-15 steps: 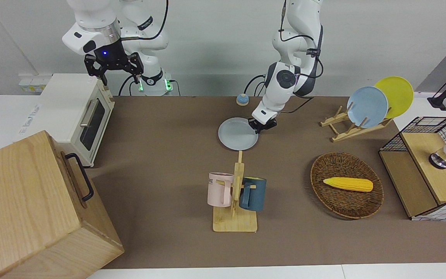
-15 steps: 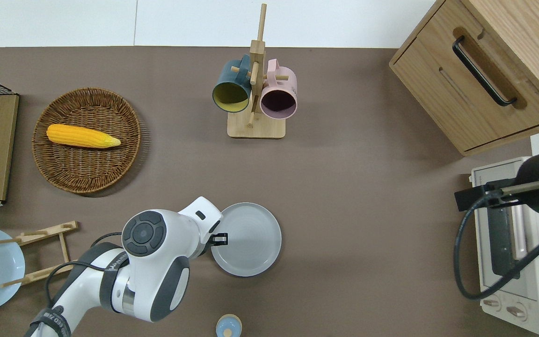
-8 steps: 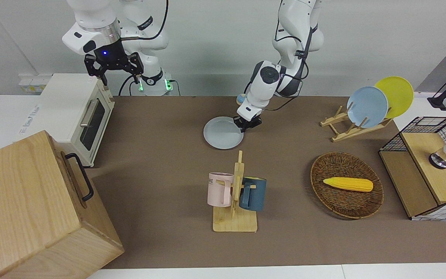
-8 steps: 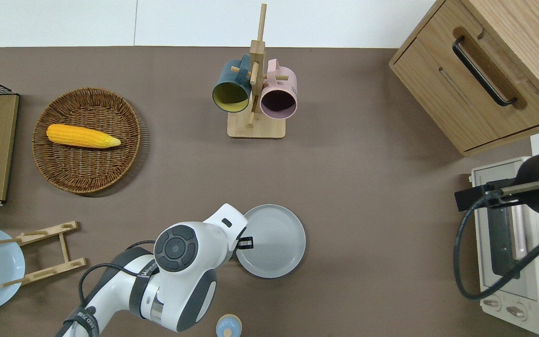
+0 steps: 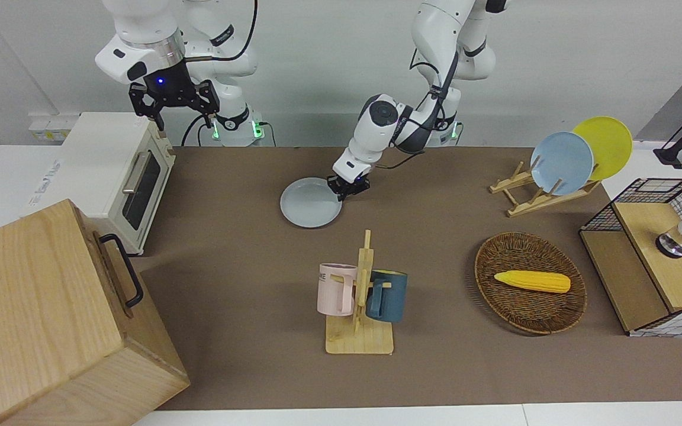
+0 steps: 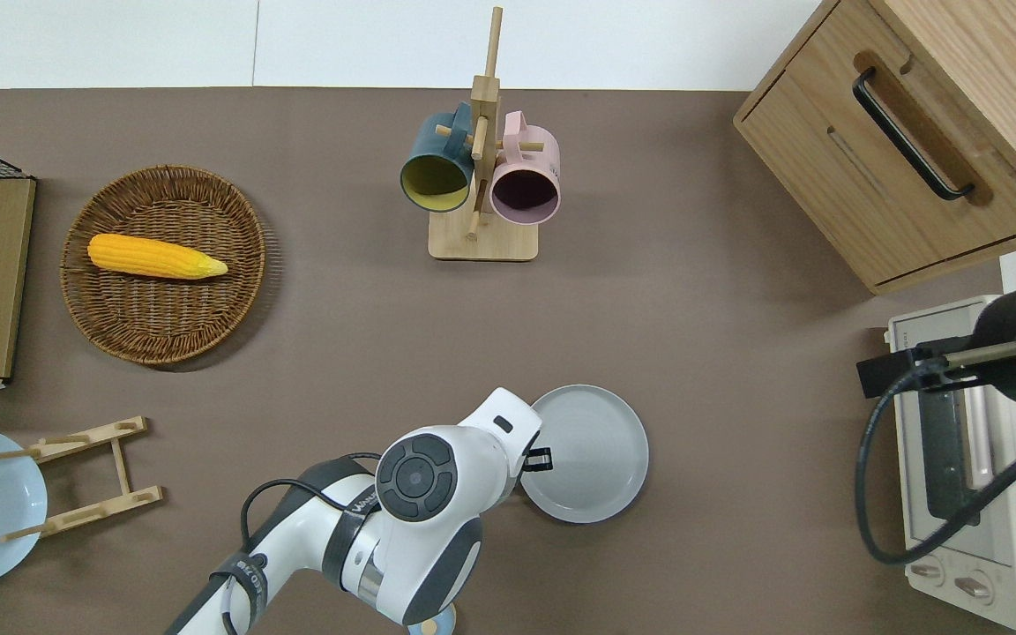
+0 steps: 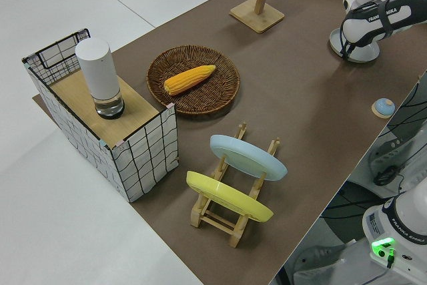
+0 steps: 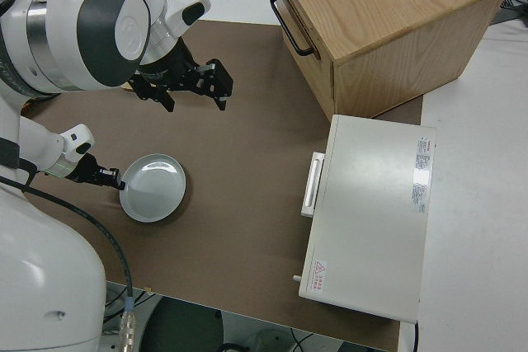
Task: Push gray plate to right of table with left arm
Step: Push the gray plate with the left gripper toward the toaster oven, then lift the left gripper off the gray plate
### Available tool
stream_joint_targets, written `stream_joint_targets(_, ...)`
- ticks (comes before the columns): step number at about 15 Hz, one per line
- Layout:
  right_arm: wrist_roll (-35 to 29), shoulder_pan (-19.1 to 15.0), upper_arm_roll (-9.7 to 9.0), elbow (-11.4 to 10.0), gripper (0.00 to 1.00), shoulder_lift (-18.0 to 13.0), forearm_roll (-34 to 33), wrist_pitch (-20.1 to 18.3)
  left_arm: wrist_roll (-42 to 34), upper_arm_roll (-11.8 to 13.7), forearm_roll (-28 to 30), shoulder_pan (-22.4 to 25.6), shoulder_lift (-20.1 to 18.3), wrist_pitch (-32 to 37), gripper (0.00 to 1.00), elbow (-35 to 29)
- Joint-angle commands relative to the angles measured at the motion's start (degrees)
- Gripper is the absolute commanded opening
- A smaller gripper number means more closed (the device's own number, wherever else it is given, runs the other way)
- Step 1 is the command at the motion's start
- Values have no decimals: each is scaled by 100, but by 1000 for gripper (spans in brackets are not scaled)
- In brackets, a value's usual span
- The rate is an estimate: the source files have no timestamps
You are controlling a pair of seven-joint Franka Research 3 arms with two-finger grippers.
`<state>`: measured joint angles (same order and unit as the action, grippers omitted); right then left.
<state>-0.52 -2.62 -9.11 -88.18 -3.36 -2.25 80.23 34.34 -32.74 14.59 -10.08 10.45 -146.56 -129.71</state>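
The plate point(image 6: 586, 453) lies flat on the table point(image 6: 720, 370), between the mug rack point(image 6: 482, 168) and the robots, somewhat toward the right arm's end of the table from the rack. The left gripper point(image 6: 540, 459) is low at the plate's rim on the edge that faces the left arm's end; its fingers are pressed together. To push well, I judge it should stay low against the rim, drive through the plate's centre so it does not spin off, and stop short of the oven point(image 6: 967, 494). The right arm is parked.
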Motion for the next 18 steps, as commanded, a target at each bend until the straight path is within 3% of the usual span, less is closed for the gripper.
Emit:
stream_joint_targets(1,43,-46,-30,-23,996,-60,5,-68,196,48,-8,-178,186,-65,78,253)
stream_joint_targets(5,43,-46,-30,-23,996,-60,-3,-68,134,48,-43,-179,186,-65,830,253)
stream_joint_targets(6,43,-46,-30,-23,996,-60,-3,-68,134,48,-52,-179,186,-65,979,253)
stream_joint_targets(9,43,-46,-30,-23,996,-60,5,-68,134,57,-122,-187,177,-57,993,244)
stream_joint_targets(12,43,-46,-30,-23,996,-60,5,-68,178,83,-763,-135,133,31,995,244)
stream_joint_targets(14,43,-46,-30,-23,996,-60,5,-68,126,144,-887,-100,63,127,995,244)
stream_joint_targets(18,43,-46,-30,-23,996,-60,5,-68,-496,259,-1063,286,-358,741,995,253)
